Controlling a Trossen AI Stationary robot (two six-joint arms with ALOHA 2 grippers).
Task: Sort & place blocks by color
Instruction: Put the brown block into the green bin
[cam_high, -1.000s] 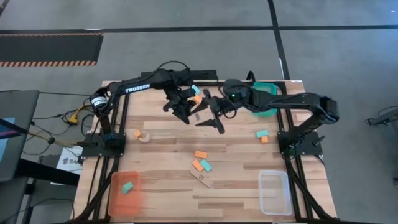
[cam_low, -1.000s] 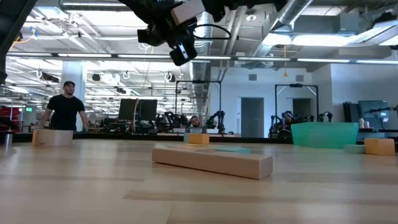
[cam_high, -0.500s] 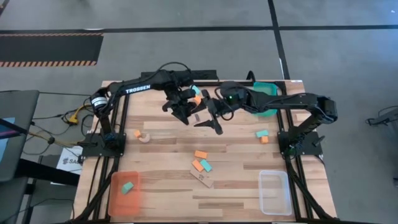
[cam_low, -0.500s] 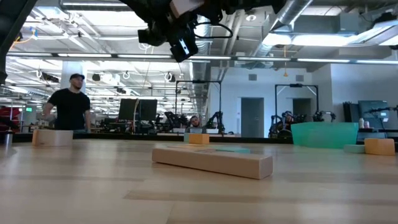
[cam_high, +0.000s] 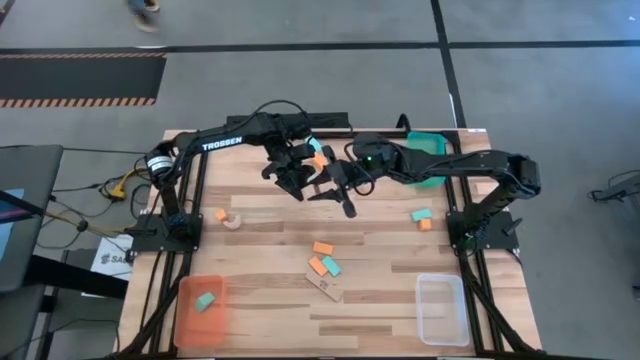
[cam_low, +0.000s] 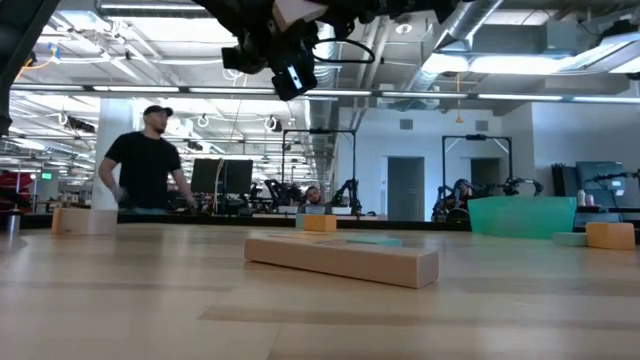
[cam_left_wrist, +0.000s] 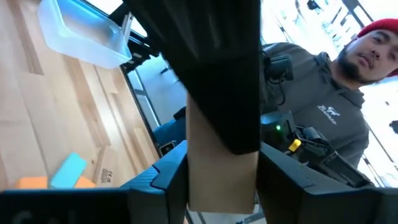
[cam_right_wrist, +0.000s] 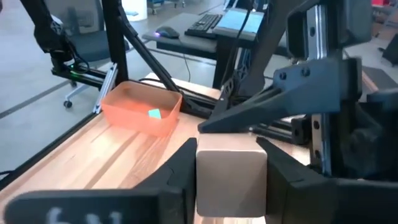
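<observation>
Since the earlier frames, the right end effector (cam_high: 338, 185) has barely moved, and the two end effectors are still together above the far middle of the worktop (cam_high: 270, 320); a person (cam_low: 146, 160) in the room behind has walked further into the low view. A tan wooden block (cam_right_wrist: 231, 180) is seen clamped between the right fingers (cam_right_wrist: 283, 171) in the right wrist view, and the same tan block (cam_left_wrist: 222, 180) is seen framed by the left fingers (cam_left_wrist: 169, 177) in the left wrist view, its upper part hidden by a dark fixture. Whether the left fingers actually press on it cannot be told. From above the block is almost wholly hidden by the arms. Other blocks lie on the worktop: an orange one (cam_high: 322, 248) near the middle, a teal one (cam_high: 421, 215) toward the right. One teal block (cam_high: 205, 301) is lying in the orange tray (cam_high: 186, 322). The teal tray (cam_high: 432, 144) is partly covered by the right arm.
</observation>
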